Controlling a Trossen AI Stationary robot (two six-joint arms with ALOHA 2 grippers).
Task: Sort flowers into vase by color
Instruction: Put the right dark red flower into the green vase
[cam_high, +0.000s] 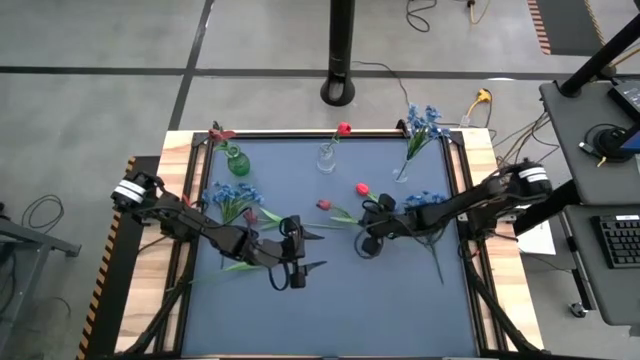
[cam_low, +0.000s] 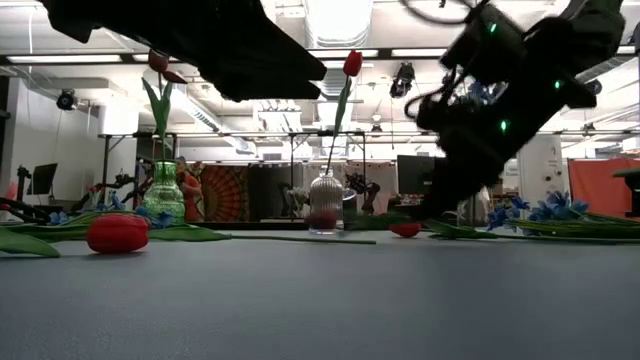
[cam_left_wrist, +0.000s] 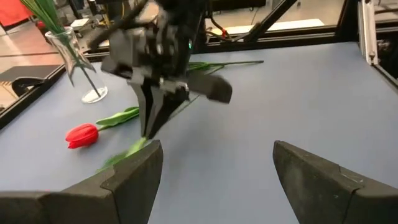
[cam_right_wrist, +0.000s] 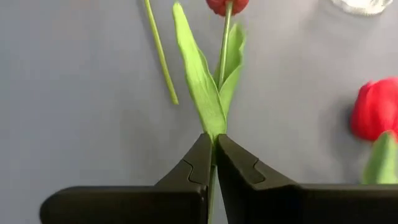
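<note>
My right gripper (cam_right_wrist: 213, 163) is pressed together on the thin green stem of a red tulip (cam_right_wrist: 227, 5), just below where the long leaf (cam_right_wrist: 200, 78) joins it; the flower is just off the blue surface (cam_high: 400, 290), a little toward 3 o'clock of centre in the high view, bud pointing to about 10 o'clock. Judged handling: very light, stem slim and springy, likely to bend or swing when lifted, so a low, slow lift seems wise. Stem is the right place to hold; the bud would crush or slip, the leaf would fold. The pinch sits on the upper stem, which should keep the bud from drooping far. A second red tulip (cam_right_wrist: 375, 109) lies just beside, clear of my fingers. The stem (cam_right_wrist: 160, 53) end of another tulip lies near the leaf, not touching. The clear vase (cam_high: 327, 158) already holding a red tulip stands toward 12 o'clock; its narrow neck will need the stem end aimed with care. My left gripper (cam_left_wrist: 214, 168) waits spread wide at about 9 o'clock of centre, holding nothing
</note>
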